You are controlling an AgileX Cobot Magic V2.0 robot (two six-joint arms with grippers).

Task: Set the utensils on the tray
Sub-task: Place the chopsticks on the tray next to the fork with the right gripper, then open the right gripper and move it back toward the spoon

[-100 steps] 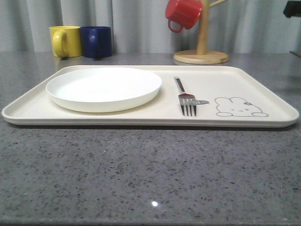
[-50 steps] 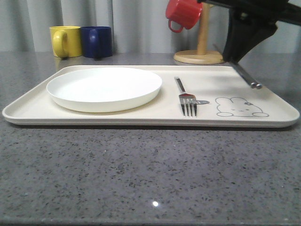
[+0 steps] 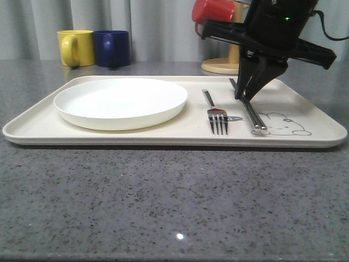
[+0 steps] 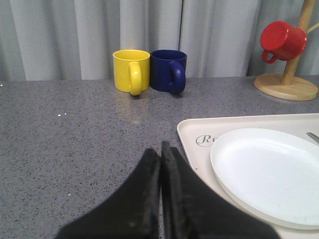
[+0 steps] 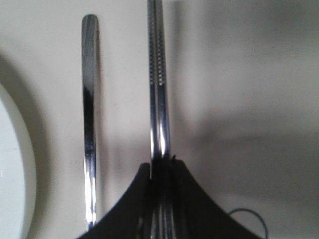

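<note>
The cream tray (image 3: 163,139) lies across the table, with a silver fork (image 3: 215,112) on it right of centre. My right gripper (image 3: 242,93) hangs over the tray just right of the fork, shut on a pair of silver chopsticks (image 3: 248,109). The pair runs parallel to the fork, its near end low by the rabbit drawing (image 3: 281,124); I cannot tell whether it touches. In the right wrist view the chopsticks (image 5: 158,89) stick out from the shut right gripper (image 5: 162,164) beside the fork handle (image 5: 88,124). My left gripper (image 4: 161,149) is shut and empty over bare table beside the tray (image 4: 192,132).
A round white plate (image 3: 120,101) fills the tray's left half. A yellow mug (image 3: 75,47) and a blue mug (image 3: 112,48) stand at the back left. A red mug (image 3: 214,13) hangs on a wooden stand (image 3: 232,66) behind the tray.
My right arm came in from the upper right with the chopsticks, then moved left and down until they lie low beside the fork. The fork and plate stayed put.
</note>
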